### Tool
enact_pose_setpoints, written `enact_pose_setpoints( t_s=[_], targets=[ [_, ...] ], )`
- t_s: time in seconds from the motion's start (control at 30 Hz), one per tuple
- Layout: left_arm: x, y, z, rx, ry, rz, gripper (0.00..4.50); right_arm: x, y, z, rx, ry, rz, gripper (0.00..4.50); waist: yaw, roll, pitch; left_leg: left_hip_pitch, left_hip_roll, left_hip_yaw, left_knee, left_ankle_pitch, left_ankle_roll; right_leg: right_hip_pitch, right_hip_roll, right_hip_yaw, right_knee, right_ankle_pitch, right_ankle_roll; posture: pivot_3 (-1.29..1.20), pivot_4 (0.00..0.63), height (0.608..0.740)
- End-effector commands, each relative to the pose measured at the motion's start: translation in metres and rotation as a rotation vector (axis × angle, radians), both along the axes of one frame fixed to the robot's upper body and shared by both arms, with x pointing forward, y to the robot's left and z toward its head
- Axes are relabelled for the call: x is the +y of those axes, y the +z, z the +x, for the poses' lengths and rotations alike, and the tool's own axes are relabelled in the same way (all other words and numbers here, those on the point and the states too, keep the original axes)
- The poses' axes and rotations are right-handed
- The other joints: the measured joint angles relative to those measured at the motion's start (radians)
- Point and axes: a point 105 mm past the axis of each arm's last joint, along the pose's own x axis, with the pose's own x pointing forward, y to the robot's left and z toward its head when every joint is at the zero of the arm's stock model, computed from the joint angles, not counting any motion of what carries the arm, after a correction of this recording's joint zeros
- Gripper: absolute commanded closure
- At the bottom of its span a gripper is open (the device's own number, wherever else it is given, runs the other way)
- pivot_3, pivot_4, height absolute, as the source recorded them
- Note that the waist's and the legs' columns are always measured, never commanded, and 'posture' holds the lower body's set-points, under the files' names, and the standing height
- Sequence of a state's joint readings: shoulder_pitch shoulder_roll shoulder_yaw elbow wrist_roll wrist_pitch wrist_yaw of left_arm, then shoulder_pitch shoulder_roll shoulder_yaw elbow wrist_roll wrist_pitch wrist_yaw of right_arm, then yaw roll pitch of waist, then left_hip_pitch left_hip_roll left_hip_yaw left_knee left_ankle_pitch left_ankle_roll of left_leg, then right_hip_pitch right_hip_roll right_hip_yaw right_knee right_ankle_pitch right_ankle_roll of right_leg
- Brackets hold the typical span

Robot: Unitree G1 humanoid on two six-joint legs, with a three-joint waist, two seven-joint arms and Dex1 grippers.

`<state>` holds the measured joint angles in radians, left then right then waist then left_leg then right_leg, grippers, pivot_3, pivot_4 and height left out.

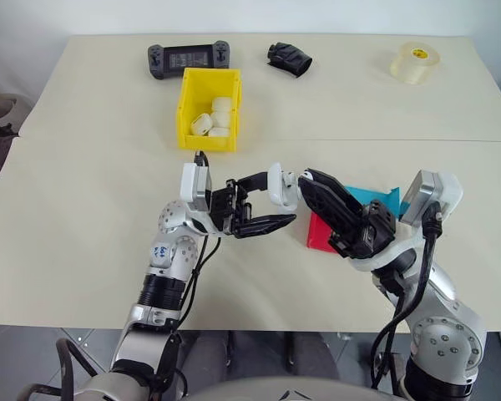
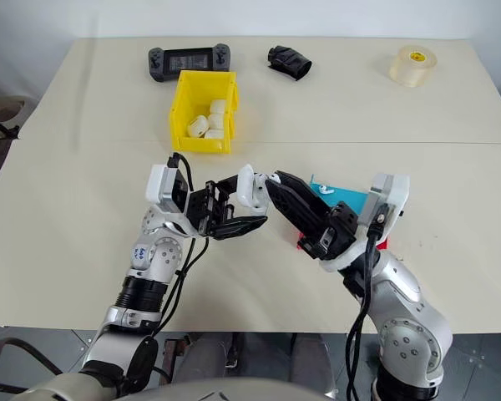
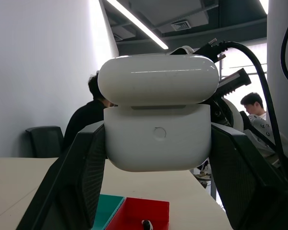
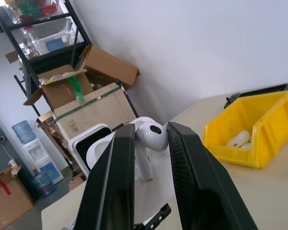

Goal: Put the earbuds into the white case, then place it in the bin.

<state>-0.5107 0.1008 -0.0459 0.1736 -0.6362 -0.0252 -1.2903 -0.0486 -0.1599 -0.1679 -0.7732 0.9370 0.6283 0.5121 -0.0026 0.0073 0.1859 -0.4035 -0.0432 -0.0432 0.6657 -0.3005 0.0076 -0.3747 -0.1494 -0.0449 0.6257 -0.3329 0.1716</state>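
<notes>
Left gripper clamped on the white case, held above the table in front of the robot; fingers pinch the case body from both sides, clear in the left wrist view, case between the two black fingers; lid is swung wide open, a dark hinge strip at the seam.

Right gripper closed on one earbud, head of the bud up between the fingertips, stem pointing down between the fingers; in the head views the right gripper tips sit just beside the case, nearly touching it; cannot tell from there if bud meets case.

Bin yellow, on the table beyond the grippers, well apart from them; several white cases lie inside it; same bin in the right wrist view with white pieces inside.

Red tray and blue tray on the table under the right arm, side by side; one earbud lies in the blue tray; a small dark-tipped item in the red tray in the left wrist view, too small to name.

Far edge of the table: black game controller, black crumpled object, tape roll; people in the background of the left wrist view; shelf with cardboard boxes in the right wrist view.
</notes>
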Motion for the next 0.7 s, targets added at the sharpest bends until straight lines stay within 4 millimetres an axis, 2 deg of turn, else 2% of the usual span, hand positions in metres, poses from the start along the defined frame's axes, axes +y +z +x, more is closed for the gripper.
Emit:
enact_pose_setpoints(
  t_s=[0.03,0.4,0.7],
  targets=[
    [0.0,0.005,-0.002,-0.024,0.001,-0.005,1.7,0.001,0.005,-0.004,-0.047,0.006,0.007,3.48,0.001,0.0,0.0,0.0,0.0,0.0,0.0,0.0,0.0,0.0,0.0,0.0,0.0,0.0,0.0,0.0,0.15,0.74],
    [0.0,0.006,0.001,-0.018,0.025,-0.01,1.7,0.005,0.026,-0.009,-0.116,0.044,0.048,3.48,0.001,0.0,0.0,0.0,0.0,0.0,0.0,0.0,0.0,0.0,0.0,0.0,-0.001,0.0,0.0,0.0,0.15,0.74],
    [-0.002,0.012,0.003,-0.001,0.036,-0.031,1.7,0.012,0.017,-0.006,-0.08,0.051,0.063,3.48,0.001,0.0,0.0,0.0,0.0,0.0,0.0,0.0,0.0,0.0,0.0,0.0,0.0,0.0,0.0,0.0,0.15,0.74]
  ],
)
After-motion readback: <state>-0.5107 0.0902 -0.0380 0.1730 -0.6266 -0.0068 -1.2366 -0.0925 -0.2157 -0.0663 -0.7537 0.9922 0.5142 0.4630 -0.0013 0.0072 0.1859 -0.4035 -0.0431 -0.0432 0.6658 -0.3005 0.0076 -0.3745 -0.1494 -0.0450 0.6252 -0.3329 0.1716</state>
